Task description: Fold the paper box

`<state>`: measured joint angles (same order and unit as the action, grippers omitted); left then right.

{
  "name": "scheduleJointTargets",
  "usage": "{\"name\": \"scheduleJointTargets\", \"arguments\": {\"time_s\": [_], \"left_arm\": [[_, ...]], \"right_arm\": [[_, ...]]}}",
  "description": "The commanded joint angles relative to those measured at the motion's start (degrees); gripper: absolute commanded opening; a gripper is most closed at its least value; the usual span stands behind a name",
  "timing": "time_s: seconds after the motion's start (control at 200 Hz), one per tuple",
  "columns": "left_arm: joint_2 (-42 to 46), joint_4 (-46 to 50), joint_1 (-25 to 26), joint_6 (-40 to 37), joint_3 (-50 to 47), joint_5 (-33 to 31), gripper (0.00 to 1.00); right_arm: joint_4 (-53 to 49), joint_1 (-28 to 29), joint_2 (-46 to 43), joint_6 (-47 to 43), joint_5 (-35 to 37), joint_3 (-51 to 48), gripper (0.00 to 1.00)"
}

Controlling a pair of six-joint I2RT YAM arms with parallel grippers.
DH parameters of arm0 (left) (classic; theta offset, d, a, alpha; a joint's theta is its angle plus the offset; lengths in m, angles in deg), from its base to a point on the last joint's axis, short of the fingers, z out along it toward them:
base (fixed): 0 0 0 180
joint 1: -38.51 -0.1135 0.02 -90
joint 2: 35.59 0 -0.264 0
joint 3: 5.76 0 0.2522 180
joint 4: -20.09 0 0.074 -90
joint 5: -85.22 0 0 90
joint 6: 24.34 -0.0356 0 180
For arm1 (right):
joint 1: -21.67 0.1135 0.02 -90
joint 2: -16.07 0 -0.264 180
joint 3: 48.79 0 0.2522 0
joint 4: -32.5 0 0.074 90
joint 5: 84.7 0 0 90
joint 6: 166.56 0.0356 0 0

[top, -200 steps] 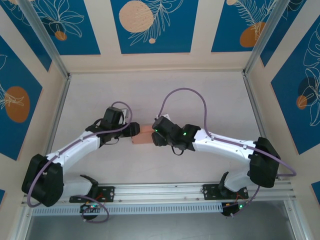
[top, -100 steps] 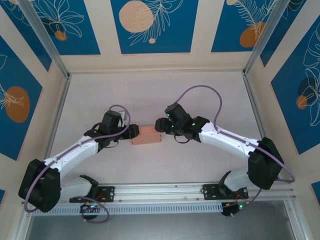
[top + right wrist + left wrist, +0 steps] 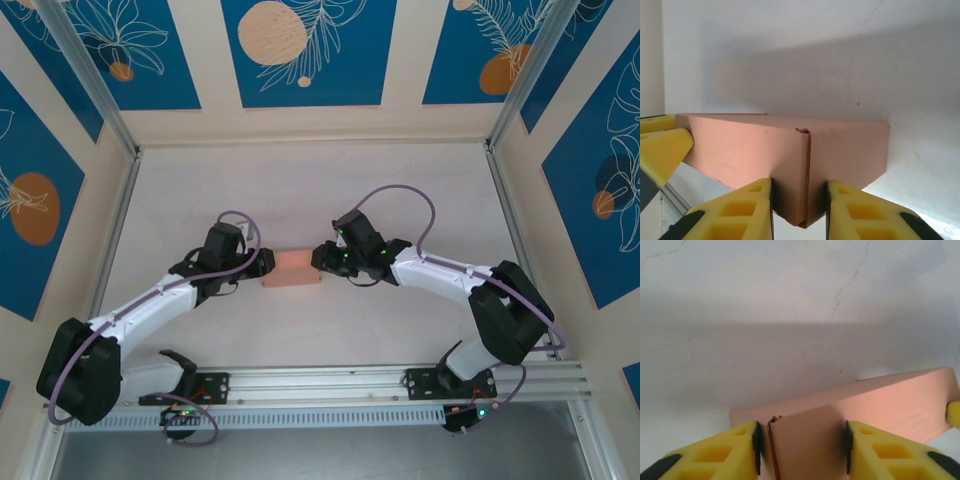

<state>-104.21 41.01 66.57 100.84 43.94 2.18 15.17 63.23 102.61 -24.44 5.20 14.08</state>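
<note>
Salmon paper box [image 3: 292, 268]; smooth, rect.

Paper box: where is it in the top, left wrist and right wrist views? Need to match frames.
Top external: paper box mid-table, left gripper at its left end, right gripper at its right end.
Left wrist: box lower centre to right, near end between the left gripper's yellow fingers.
Right wrist: box centre, near end between the right gripper's yellow fingers.
Shared landmark: the white table under it.

Pale marbled table [image 3: 300, 190], blue wall panels with white leaf drawings, orange discs [image 3: 300, 50], metal rail along near edge [image 3: 320, 380]
</note>
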Motion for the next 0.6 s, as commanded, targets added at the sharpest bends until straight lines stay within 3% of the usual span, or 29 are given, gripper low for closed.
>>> {"name": "scheduleJointTargets", "arguments": {"time_s": [0.0,0.125,0.405,0.595], "left_arm": [[-2.36,7.24,0.6,0.3,-4.33,-1.58,0.35],[-2.06,3.88,0.55,1.37,-6.58,0.4,0.3],[2.42,-17.56,0.75,0.85,-17.64,4.9,0.3],[9.06,-18.81,1.03,-0.9,-21.11,4.5,0.31]], "right_arm": [[-0.03,-0.14,2.92,1.57,-1.65,-5.17,0.27],[1.23,-0.17,3.16,0.67,-1.65,-6.02,0.27],[1.37,1.43,0.14,-5.3,3.22,-6.94,0.27],[0.54,2.97,-4.06,-7.58,6.37,-8.49,0.27]]}}
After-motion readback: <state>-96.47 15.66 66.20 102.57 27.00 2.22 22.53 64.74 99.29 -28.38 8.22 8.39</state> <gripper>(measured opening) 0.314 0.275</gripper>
